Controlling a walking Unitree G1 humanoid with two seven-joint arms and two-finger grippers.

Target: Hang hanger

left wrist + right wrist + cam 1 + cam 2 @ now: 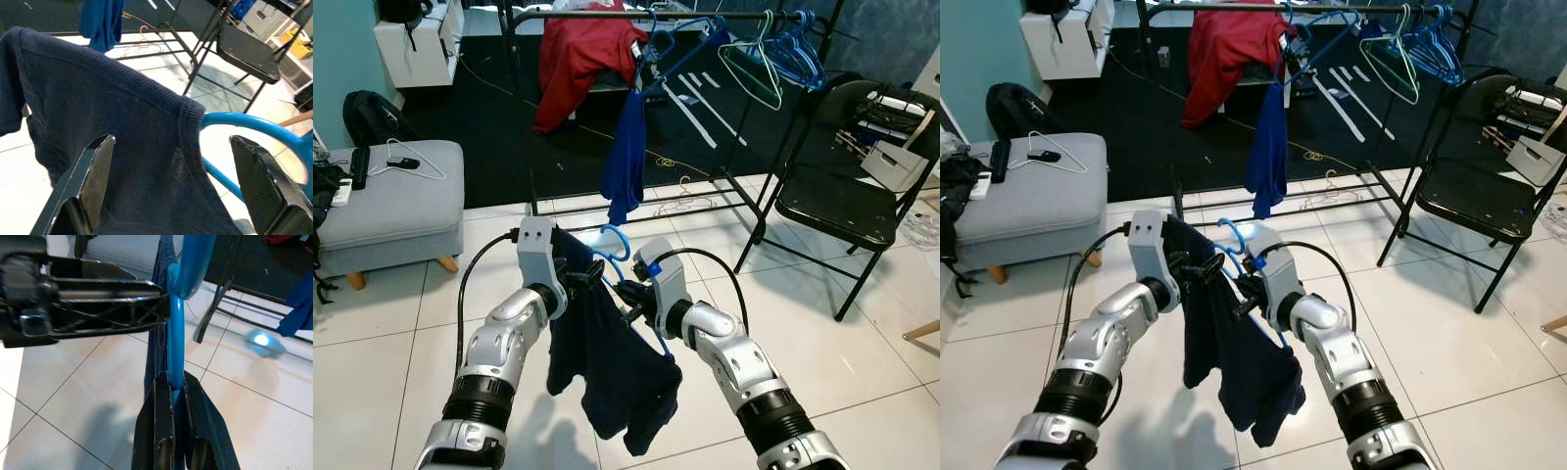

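Note:
A blue plastic hanger [618, 241] carries a navy garment [607, 372] that droops toward the tiled floor between my arms. My right gripper [175, 387] is shut on the hanger's blue bar [175, 333], just right of the hook. My left gripper [176, 191] is open, its two fingers spread wide on either side of the garment's shoulder [122, 98], with the hanger's blue arm [254, 125] poking out beside it. The black clothes rack's rail [607, 14] runs across the far side, well beyond the hanger.
On the rail hang a blue garment [626, 147] and several empty hangers [783, 54]. A black folding chair [832, 206] stands at the right, a grey ottoman [391, 206] at the left. A wire hanger [680, 201] lies under the rack.

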